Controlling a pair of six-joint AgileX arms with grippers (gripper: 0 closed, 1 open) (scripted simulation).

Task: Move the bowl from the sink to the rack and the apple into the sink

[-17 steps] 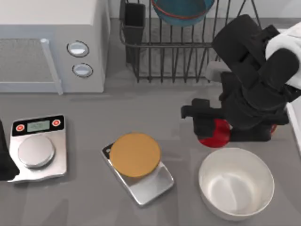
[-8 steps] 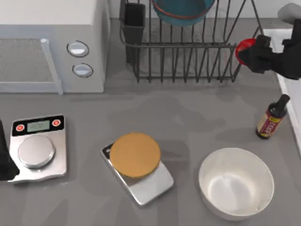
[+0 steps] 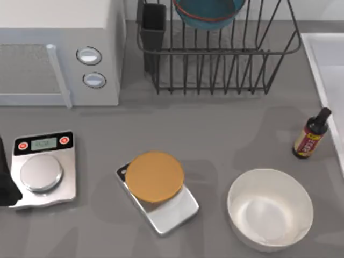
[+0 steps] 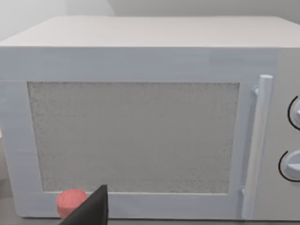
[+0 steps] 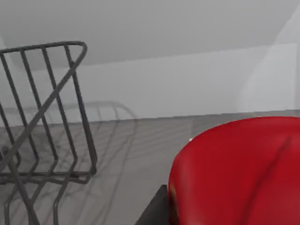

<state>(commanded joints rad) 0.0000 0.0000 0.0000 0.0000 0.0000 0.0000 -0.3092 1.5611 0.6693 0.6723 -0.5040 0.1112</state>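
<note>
The teal-blue bowl (image 3: 208, 12) already sits in the black wire dish rack (image 3: 226, 64) at the far edge of the table (image 3: 226, 134), just beside the rack's dark cutlery cup (image 3: 153, 24), so the first half of the task looks done. The second half is under way. In the right wrist view the red apple (image 5: 239, 173) looms very close to the camera, with a dark edge of the right pincer (image 5: 152, 213) touching its side; I judge the right pincer to be gripping the apple, held up in the air near the rack's end wires (image 5: 42, 117). The sink (image 3: 329, 70) lies at the table's right edge, its white rim showing in the top view, and no apple rests in the part of the basin that can be seen. What is left, then, is to bring the apple over the basin and let it go.

The left arm is parked at the table's left edge beside the kitchen scale (image 3: 42, 169), its wrist camera facing the microwave (image 4: 140, 122) (a dark fingertip (image 4: 91, 211) juts into that view, but I cannot tell whether the left pincer is open or closed). The white bowl (image 3: 270, 209), the sauce bottle (image 3: 310, 134) and the round wooden disc (image 3: 155, 176) on the second scale play no part.
</note>
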